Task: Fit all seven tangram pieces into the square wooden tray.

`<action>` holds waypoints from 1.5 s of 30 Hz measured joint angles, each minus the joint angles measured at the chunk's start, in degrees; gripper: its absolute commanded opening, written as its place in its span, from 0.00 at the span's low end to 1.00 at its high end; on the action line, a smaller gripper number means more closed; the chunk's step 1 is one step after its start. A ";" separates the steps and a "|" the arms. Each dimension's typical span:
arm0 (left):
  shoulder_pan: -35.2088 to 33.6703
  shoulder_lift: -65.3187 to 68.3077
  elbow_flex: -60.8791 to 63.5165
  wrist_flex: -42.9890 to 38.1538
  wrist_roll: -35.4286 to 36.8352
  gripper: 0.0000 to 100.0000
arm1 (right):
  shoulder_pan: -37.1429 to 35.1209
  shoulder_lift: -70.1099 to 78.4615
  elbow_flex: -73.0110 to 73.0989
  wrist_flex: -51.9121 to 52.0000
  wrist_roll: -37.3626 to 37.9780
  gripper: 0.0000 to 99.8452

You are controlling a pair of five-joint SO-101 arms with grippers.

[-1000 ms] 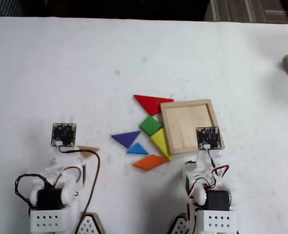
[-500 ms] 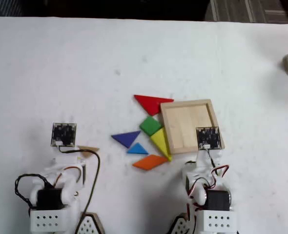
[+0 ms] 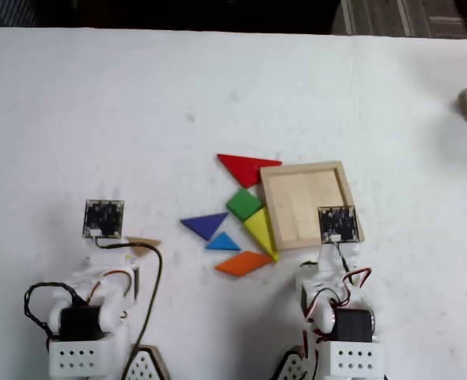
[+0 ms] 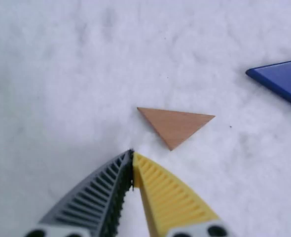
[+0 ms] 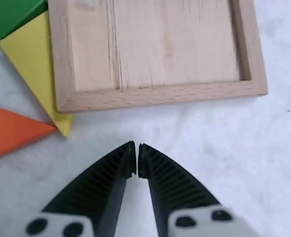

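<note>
While both arms are held low at the table's near edge, the left gripper point(image 4: 132, 165) is seen with jaws pressed together, just short of the tan triangle point(image 4: 175, 126) — well apart from the other pieces. The right gripper point(image 5: 137, 160) is likewise closed, near the square wooden tray point(image 5: 160, 94). Beside the tray are clustered the red triangle point(image 3: 247, 168), green square point(image 3: 244, 203), blue triangle point(image 3: 205, 224), light-blue triangle point(image 3: 222, 241) and orange parallelogram point(image 3: 243, 262) — with the yellow triangle point(image 5: 34, 64) laid against its rim.

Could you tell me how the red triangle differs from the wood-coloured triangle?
The red triangle is clearly larger than the wood-coloured triangle. The red triangle is painted; the wood-coloured triangle looks bare. The red triangle lies at a corner of the tray, while the wood-coloured triangle lies apart, just ahead of the left gripper. Both lie flat on the table, outside the tray.
</note>
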 measured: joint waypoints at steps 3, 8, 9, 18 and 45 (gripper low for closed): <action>0.00 0.00 0.00 0.00 0.00 0.02 | 0.00 0.00 0.00 0.00 0.00 0.02; 0.00 0.00 0.00 0.00 0.00 0.02 | 0.00 0.00 0.00 0.00 0.00 0.02; 0.00 0.00 0.00 0.00 0.00 0.02 | 0.00 0.00 0.00 0.00 0.00 0.02; 0.00 0.00 0.00 0.00 0.00 0.02 | 0.00 0.00 0.00 0.00 0.00 0.02; 0.00 0.00 0.00 0.00 0.00 0.02 | 2.73 0.00 0.00 -18.55 0.00 0.02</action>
